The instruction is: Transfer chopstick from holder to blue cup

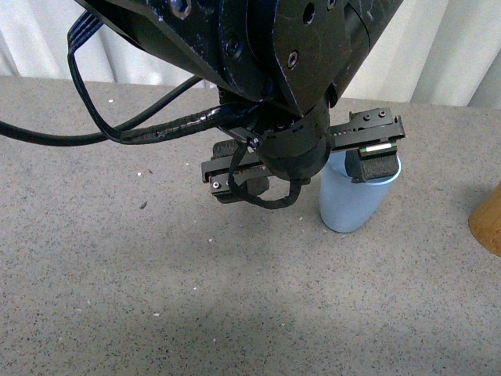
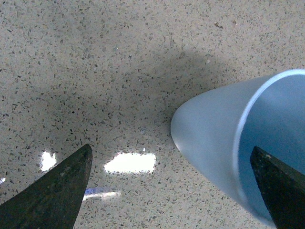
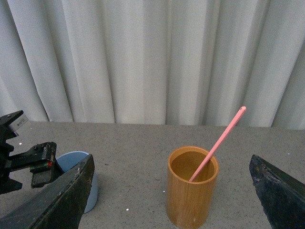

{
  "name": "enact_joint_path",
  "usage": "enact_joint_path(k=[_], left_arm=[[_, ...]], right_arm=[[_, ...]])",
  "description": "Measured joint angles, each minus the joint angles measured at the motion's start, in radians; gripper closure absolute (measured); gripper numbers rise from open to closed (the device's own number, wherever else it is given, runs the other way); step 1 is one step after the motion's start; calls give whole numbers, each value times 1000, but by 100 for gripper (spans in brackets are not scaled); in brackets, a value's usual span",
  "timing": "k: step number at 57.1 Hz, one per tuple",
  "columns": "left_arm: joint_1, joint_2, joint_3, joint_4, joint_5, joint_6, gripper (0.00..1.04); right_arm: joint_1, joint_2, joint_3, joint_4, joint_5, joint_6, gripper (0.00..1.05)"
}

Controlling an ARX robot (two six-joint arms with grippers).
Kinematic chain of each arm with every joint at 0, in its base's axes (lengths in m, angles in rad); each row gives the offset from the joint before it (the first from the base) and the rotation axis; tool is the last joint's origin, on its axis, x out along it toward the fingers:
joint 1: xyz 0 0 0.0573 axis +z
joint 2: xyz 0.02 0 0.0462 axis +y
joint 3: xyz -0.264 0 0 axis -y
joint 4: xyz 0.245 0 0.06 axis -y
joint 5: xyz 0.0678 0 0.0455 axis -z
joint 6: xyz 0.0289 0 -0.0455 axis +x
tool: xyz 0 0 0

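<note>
The blue cup stands upright on the table, right of centre. My left gripper hangs open just above it. In the left wrist view the left gripper holds nothing: one finger sits over the blue cup's mouth, the other over bare table. The tan holder stands upright in the right wrist view. One pink chopstick leans out of it. My right gripper is open and empty, back from the holder, which shows between its fingers. The holder just shows at the front view's right edge.
The speckled grey table runs back to a white curtain. Black cables trail from the left arm over the table's left side. In the right wrist view the blue cup and the left arm's gripper stand beside the holder.
</note>
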Motion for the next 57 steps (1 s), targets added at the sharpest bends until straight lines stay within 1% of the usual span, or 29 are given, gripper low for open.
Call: enact_joint_path(k=[14,25,28,29,30,32,34,35,36,37,38,39,40,41,42,45,46,50,52,53,54,55,56,57], left_arm=[[16,-29,-16,11,-11,-7,7],[66,-100,-70,32,-34,-16,7],[84,-121,-100,56,-41,-15,7],[86,-122,-110,76,-58,-7,7],[91,-127,-157,185,-126,40,11],[114,-143,-285,472,-274,171,20],[127,-158,-365,613,-315,262,24],[133,-166,-398,668,-324,277,26],[146,-183,-465,777,-330,346,30],[153,-192,-498,831,-331,373,31],[170,-218,-579,964,-331,422,36],[174,-224,-595,993,-329,432,37],[188,-251,-656,1091,-322,474,40],[196,-266,-684,1133,-319,500,42],[215,-307,-751,1227,-311,534,47],[242,-377,-848,1347,-293,565,53],[254,-410,-890,1389,-287,587,56],[276,-472,-969,1450,-265,603,66],[289,-501,-1017,1472,-250,605,73],[292,-506,-1026,1476,-245,605,75],[300,-516,-1048,1478,-233,605,80],[326,-542,-1077,1471,-197,617,84],[340,-558,-1096,1460,-184,620,86],[388,-637,-1159,1401,-95,635,91]], right_arm=[[0,0,0,0,0,0,9],[0,0,0,0,0,0,9],[0,0,0,0,0,0,9],[0,0,0,0,0,0,9],[0,0,0,0,0,0,9],[0,0,0,0,0,0,9],[0,0,0,0,-2,0,9],[0,0,0,0,-1,0,9],[0,0,0,0,-1,0,9],[0,0,0,0,0,0,9],[0,0,0,0,0,0,9],[0,0,0,0,1,0,9],[0,0,0,0,1,0,9],[0,0,0,0,1,0,9],[0,0,0,0,1,0,9],[0,0,0,0,0,0,9],[0,0,0,0,0,0,9],[0,0,0,0,0,0,9],[0,0,0,0,-2,0,9],[0,0,0,0,-3,0,9],[0,0,0,0,-3,0,9],[0,0,0,0,-3,0,9],[0,0,0,0,-3,0,9],[0,0,0,0,-6,0,9]])
